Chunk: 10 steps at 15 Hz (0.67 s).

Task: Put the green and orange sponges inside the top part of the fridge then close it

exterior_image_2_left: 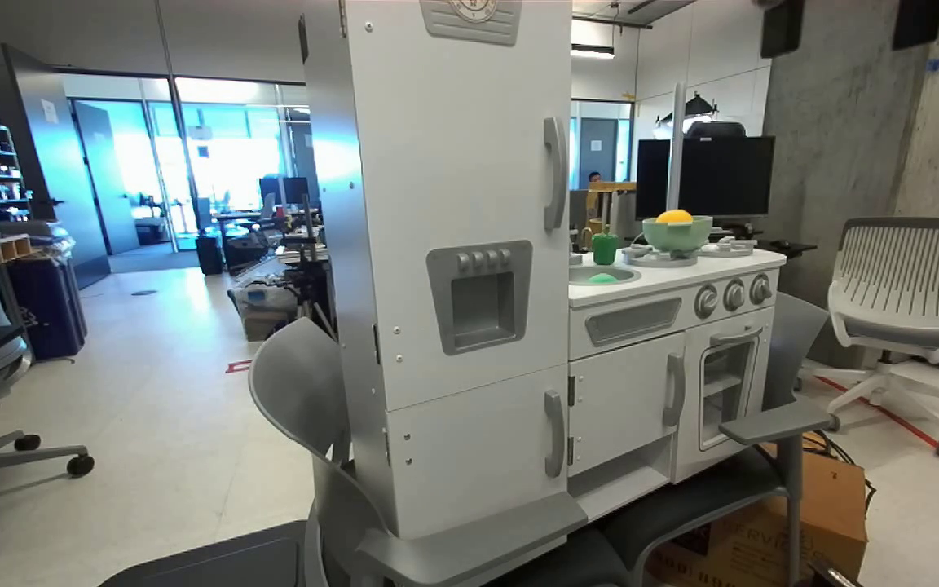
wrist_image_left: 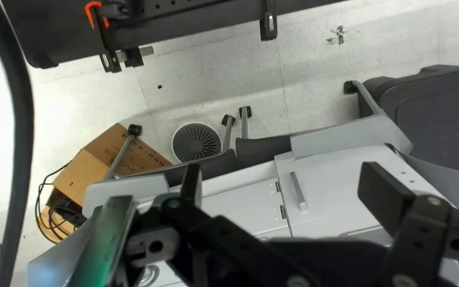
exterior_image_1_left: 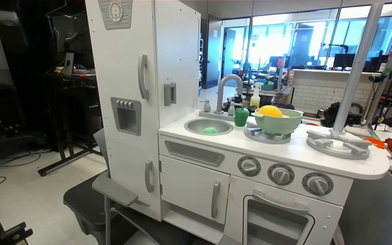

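The white toy fridge shows in both exterior views. Its top door (exterior_image_1_left: pixel 121 68) (exterior_image_2_left: pixel 453 163) is shut, with a grey handle (exterior_image_1_left: pixel 143 77) (exterior_image_2_left: pixel 555 173). A rounded green thing (exterior_image_1_left: pixel 209 130) (exterior_image_2_left: pixel 602 278) lies in the sink; it may be the green sponge. A yellow-orange rounded thing (exterior_image_1_left: pixel 270 111) (exterior_image_2_left: pixel 674 216) sits in a green bowl; I cannot tell if it is a sponge. In the wrist view my gripper (wrist_image_left: pixel 283 179) is open, with nothing between its fingers. Beyond them show the fridge's lower door (wrist_image_left: pixel 329 179) and its handle (wrist_image_left: pixel 299 191).
The sink (exterior_image_1_left: pixel 189 126), a green pepper (exterior_image_1_left: pixel 241 116) and the green bowl (exterior_image_1_left: pixel 281 122) on a burner are on the counter (exterior_image_1_left: pixel 332 163). A tall grey post (exterior_image_1_left: pixel 359 68) stands at its end. Grey chairs (exterior_image_2_left: pixel 469 538) stand against the kitchen's front. A cardboard box (wrist_image_left: pixel 106 159) is on the floor.
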Each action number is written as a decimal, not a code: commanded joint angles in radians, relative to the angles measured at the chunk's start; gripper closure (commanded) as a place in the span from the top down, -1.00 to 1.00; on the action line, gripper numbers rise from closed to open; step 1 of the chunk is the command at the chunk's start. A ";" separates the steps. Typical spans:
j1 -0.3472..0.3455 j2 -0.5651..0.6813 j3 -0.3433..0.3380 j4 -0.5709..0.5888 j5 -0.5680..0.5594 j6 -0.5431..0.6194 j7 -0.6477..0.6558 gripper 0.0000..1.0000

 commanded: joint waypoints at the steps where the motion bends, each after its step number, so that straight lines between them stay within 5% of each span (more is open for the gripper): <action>1: -0.024 0.192 -0.037 0.155 -0.048 0.093 -0.003 1.00; 10: 0.061 0.478 -0.063 0.409 -0.179 0.297 0.039 1.00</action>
